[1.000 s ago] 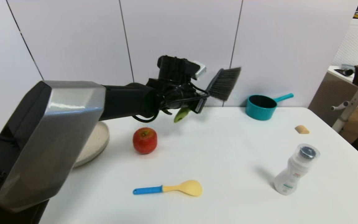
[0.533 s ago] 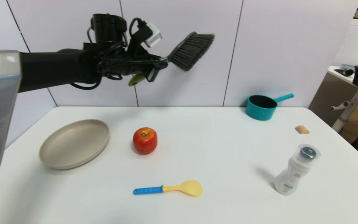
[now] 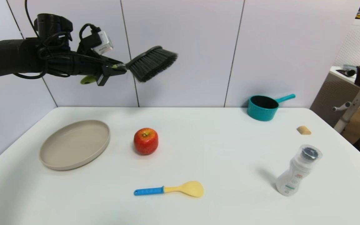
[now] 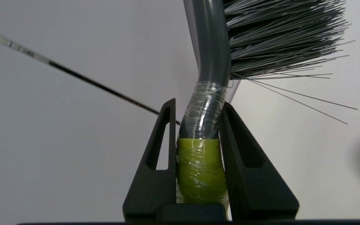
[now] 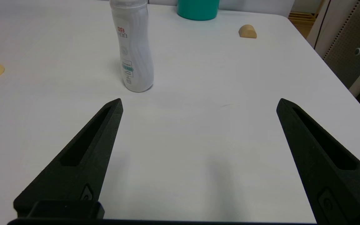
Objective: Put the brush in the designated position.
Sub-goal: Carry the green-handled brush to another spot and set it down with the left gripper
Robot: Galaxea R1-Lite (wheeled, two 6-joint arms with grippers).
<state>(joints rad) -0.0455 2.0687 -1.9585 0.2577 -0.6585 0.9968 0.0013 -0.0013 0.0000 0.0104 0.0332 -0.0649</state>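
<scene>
Held high over the bench's (image 3: 217, 150) ten o'clock corner, the light, stiff-handled brush (image 3: 150, 62) sits clamped at its wrapped neck in the left gripper's (image 4: 198, 125) fingers, bristles soft; right gripper (image 5: 198, 106) fingers gape empty

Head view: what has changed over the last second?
The left gripper, still shut on the brush, has lifted it from low over the table near the apple and swung it up and leftward, uncovering the plate. Everything on the table stayed put.
</scene>
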